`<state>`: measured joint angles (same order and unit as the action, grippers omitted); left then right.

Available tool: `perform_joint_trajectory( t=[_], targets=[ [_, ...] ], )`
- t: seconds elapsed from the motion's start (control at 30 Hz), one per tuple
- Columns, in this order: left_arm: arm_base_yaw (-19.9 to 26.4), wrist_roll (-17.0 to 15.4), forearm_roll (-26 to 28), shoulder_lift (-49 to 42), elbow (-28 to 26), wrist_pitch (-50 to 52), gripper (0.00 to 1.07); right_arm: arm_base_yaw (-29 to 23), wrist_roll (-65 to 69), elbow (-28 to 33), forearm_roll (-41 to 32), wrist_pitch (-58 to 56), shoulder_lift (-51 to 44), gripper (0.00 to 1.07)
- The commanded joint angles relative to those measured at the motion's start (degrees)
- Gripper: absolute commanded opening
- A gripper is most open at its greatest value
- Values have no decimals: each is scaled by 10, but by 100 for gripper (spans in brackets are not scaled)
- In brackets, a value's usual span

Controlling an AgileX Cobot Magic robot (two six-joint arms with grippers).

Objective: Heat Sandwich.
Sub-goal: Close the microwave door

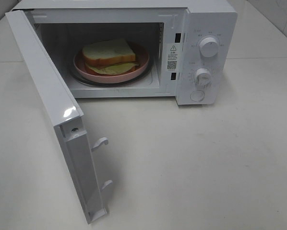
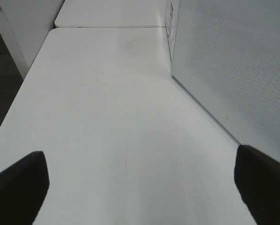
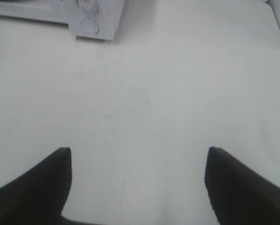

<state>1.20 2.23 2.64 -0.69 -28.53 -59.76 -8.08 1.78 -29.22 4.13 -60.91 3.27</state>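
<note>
The sandwich (image 1: 109, 56), pale bread with a tan crust and a yellowish layer under it, lies on a round pink plate (image 1: 139, 68) inside the white microwave (image 1: 208, 28). The microwave door (image 1: 52, 105) hangs wide open toward the front left. Neither arm shows in the exterior high view. In the left wrist view my left gripper (image 2: 140, 183) is open over bare table, with the outer face of the door beside it. My right gripper (image 3: 137, 183) is open too, with nothing between its dark fingers (image 3: 41, 180), and the microwave's lower right corner (image 3: 95, 21) lies well ahead of it.
The microwave stands on a white table (image 1: 206, 163). Its panel carries two round knobs (image 1: 209, 47) and a round button (image 1: 197, 95). Two latch hooks (image 1: 100, 143) stick out of the door's edge. A table seam (image 2: 107, 26) and the table's edge (image 2: 18, 93) show in the left wrist view.
</note>
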Motion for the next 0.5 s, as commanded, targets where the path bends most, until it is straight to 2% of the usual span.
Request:
perform_joint_trajectory(
  t=[0.03,0.13,0.5],
  targets=[
    [-3,-3,0,-12,2,4,103,17,3,3,-10,13,-23,76],
    [-3,-3,0,-12,2,4,103,36,4,3,-7,13,-50,76],
    [-3,-2,0,-10,2,4,103,36,6,3,-5,13,-49,76]
  ],
)
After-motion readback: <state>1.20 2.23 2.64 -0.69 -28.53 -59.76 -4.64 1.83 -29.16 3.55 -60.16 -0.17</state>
